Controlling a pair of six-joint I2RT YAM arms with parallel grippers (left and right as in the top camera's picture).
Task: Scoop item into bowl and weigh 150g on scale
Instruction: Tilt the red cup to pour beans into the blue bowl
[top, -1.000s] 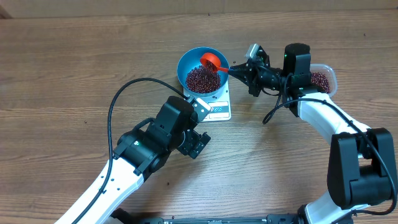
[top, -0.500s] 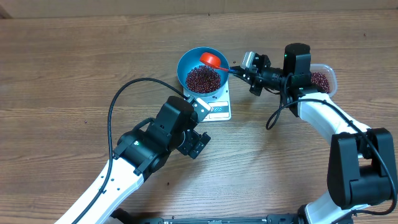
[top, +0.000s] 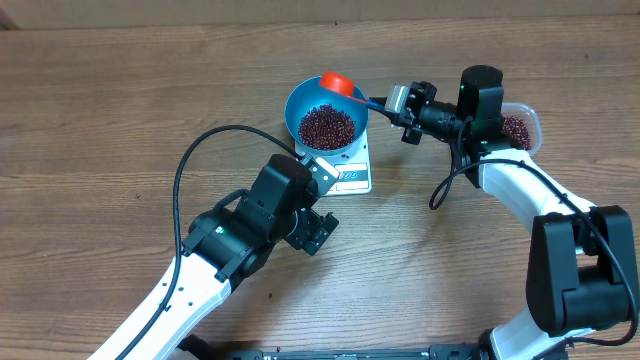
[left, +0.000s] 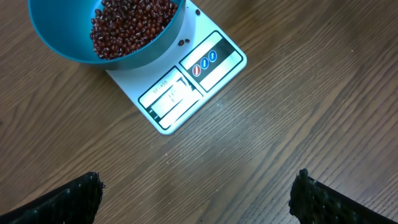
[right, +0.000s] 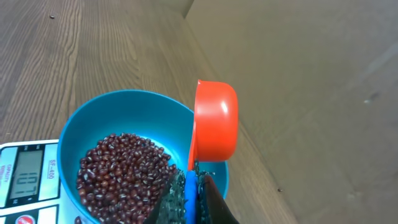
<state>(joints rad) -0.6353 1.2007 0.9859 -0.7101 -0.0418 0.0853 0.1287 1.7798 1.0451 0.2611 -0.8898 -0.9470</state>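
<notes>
1. Right claw (right: 186, 199) is clenched on the orange scoop (right: 214, 127), which stands tipped on edge just ahead of it.
2. Below the scoop, the blue bowl (right: 71, 127) holds the beans (right: 124, 171) and sits on the scale (right: 25, 171).
3. Left claw (left: 196, 193) is released, hovering over the tabletop (left: 298, 112) with the scale ahead of it.

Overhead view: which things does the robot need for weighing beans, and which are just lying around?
For the job: beans, blue bowl, scale, orange scoop in the shut right gripper, clear tub of beans.

Just lying about: stray beans on the scale, open left gripper holding nothing.
</notes>
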